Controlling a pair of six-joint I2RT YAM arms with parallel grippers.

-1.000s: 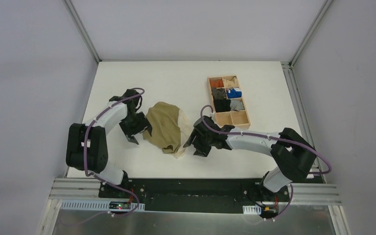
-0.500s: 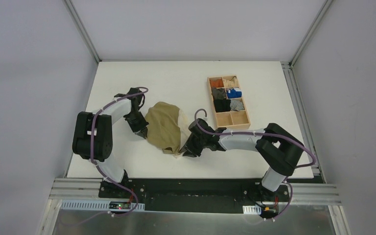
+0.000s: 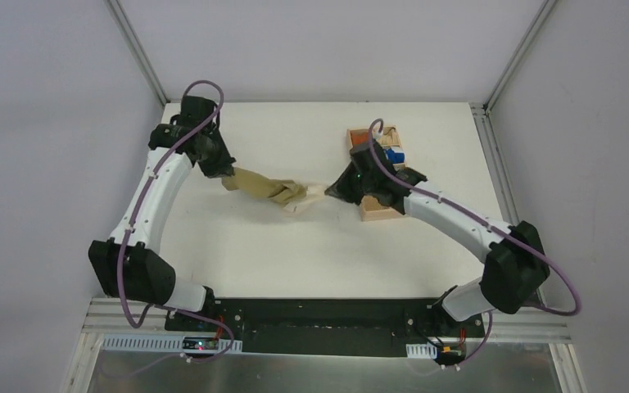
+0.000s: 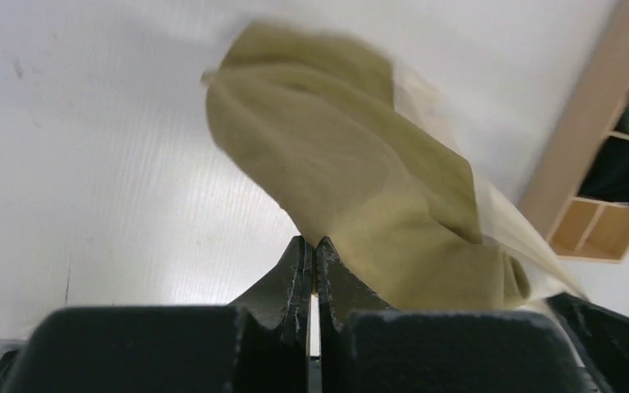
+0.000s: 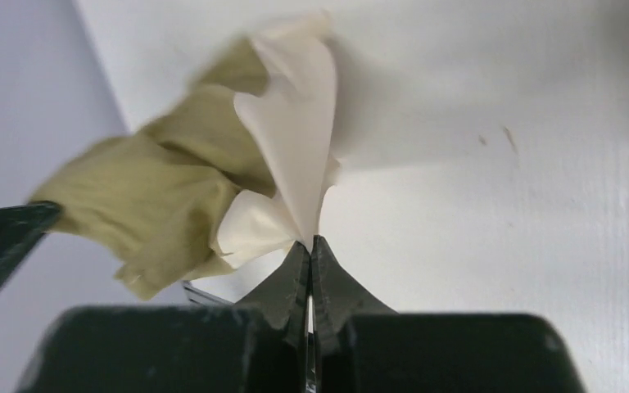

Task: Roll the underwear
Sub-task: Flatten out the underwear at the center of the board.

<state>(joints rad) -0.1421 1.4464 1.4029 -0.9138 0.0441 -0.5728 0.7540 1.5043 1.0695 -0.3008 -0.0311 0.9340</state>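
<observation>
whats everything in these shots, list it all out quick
underwear: one, olive-khaki with a cream waistband, stretched between the two grippers over the table
wooden divider tray: one, light wood, far right part of the table, partly hidden by the right arm
fabric bundles: several, blue, orange and dark ones show, in the tray's compartments; the full count is hidden
table: one, white, under everything
left arm: one, white and black, reaching in from the near left
right arm: one, white and black, reaching in from the near right
left gripper: one, black, shut on the olive end
right gripper: one, black, shut on the cream waistband end
</observation>
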